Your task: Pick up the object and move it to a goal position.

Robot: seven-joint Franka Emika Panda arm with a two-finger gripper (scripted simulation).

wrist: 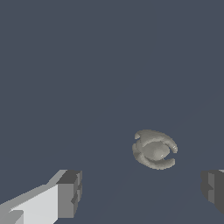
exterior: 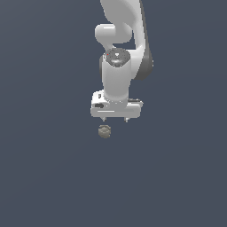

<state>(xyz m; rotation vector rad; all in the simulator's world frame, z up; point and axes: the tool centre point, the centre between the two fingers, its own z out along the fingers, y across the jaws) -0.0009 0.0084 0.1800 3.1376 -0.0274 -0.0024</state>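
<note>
The object (exterior: 104, 131) is a small roundish grey-tan knobbly lump lying on the dark floor, just below the white gripper (exterior: 115, 119) and a little toward the exterior view's left of its middle. The gripper is open and empty; its short fingertips (exterior: 126, 119) hang above the floor, apart from the lump. In the wrist view the lump (wrist: 154, 149) shows from above as a rounded shape with a curled rim, between and beyond the two grey finger pads (wrist: 70, 194), which stand wide apart.
The white arm (exterior: 122, 53) rises above the gripper toward the top of the exterior view. The floor (exterior: 44, 177) is a plain dark blue-grey surface with nothing else on it.
</note>
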